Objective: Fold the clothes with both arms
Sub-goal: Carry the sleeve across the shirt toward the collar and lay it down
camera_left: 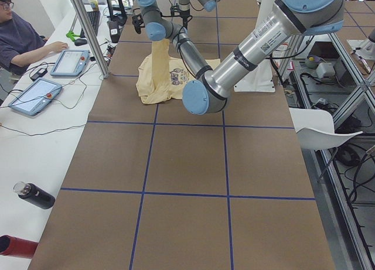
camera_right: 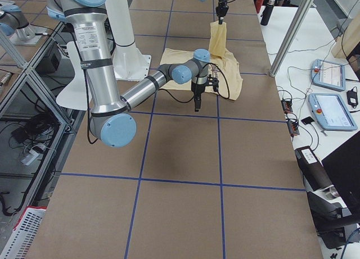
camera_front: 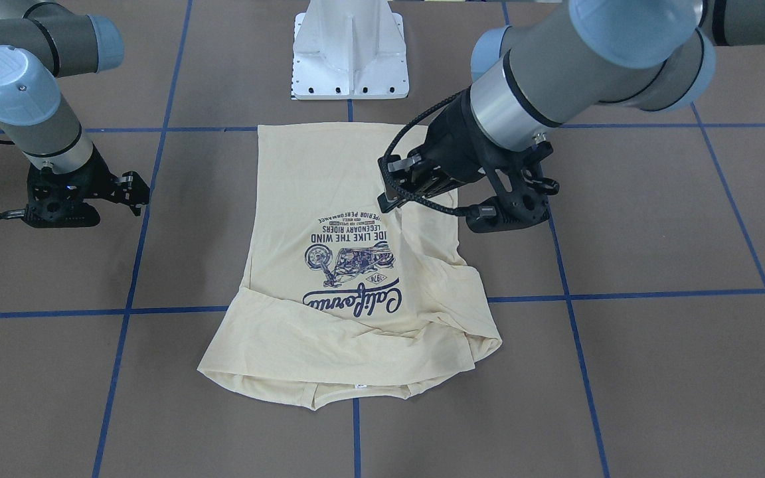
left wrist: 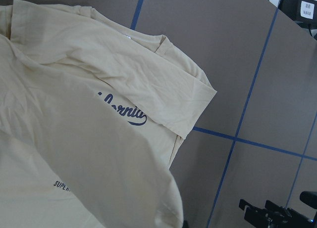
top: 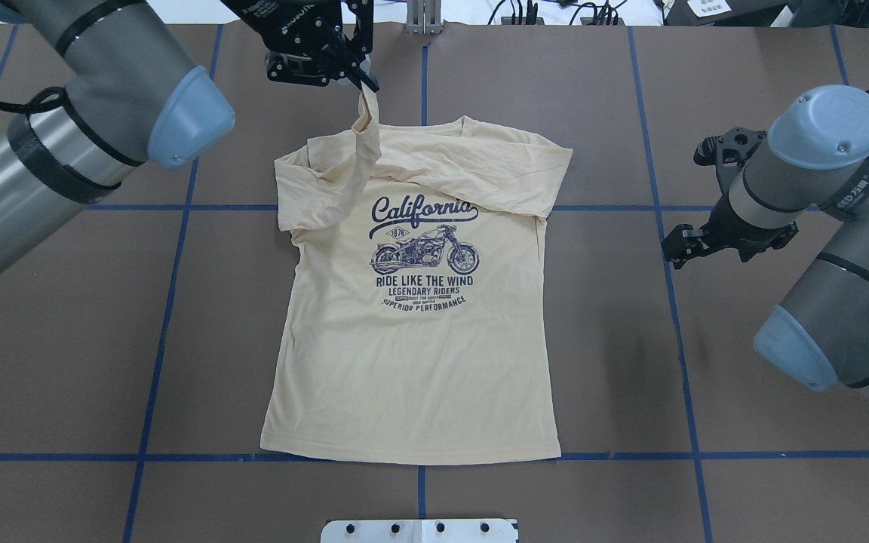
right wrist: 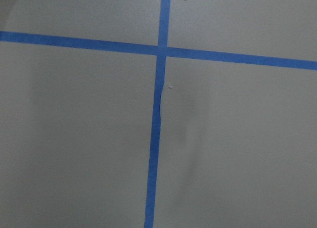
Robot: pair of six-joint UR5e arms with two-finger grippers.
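Note:
The cream-yellow shirt lies flat, print side up, in the middle of the table; it also shows in the front view and the left wrist view. One sleeve is folded across the chest above the "California" print. My left gripper is shut on the other sleeve and holds it up above the shirt's shoulder, so the sleeve hangs as a strip. My right gripper hovers low over bare table, apart from the shirt; its fingers are wide open.
The white pedestal base stands at the robot's side of the table. Blue tape lines grid the brown tabletop. A seated operator, tablets and a bottle are on a side bench beyond the far edge.

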